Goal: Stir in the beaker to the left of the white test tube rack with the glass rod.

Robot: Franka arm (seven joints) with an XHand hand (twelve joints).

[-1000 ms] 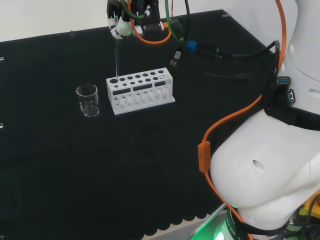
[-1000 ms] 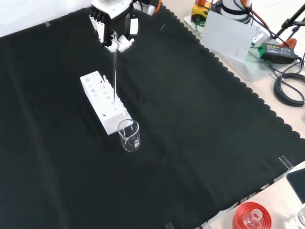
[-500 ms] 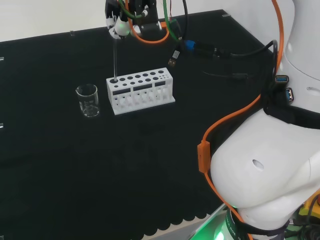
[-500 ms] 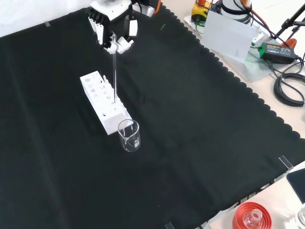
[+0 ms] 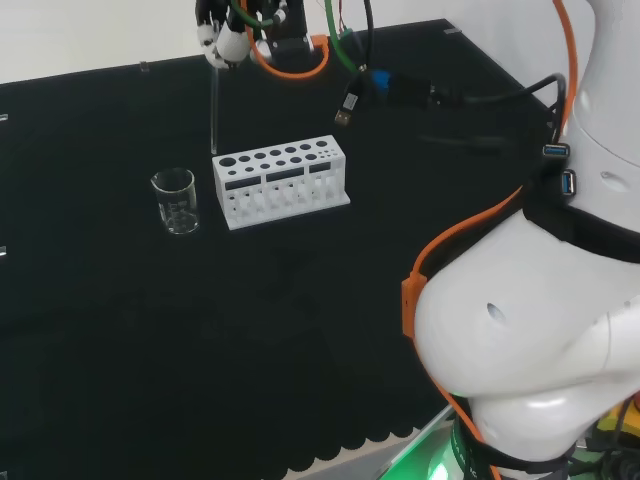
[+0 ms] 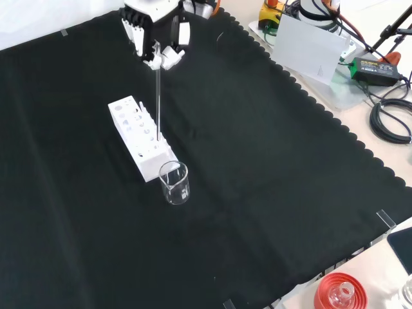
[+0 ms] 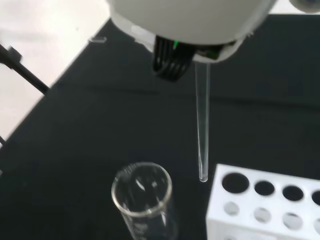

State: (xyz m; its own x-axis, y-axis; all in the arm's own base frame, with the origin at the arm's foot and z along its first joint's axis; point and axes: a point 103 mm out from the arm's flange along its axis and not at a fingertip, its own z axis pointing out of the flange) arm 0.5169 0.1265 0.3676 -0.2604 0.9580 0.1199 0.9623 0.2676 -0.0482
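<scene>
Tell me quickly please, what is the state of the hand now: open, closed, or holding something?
Hand: closed, its fingers holding the glass rod by its top end; the rod hangs upright, clear of the rack.

Red ribbed stand [image 6: 340, 291], black cloth [image 6: 270, 174].

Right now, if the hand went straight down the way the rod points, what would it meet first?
Probably bare black cloth. The hand holds the glass rod upright, its tip apparently just off the white rack's end, short of the beaker; depth is uncertain.
</scene>
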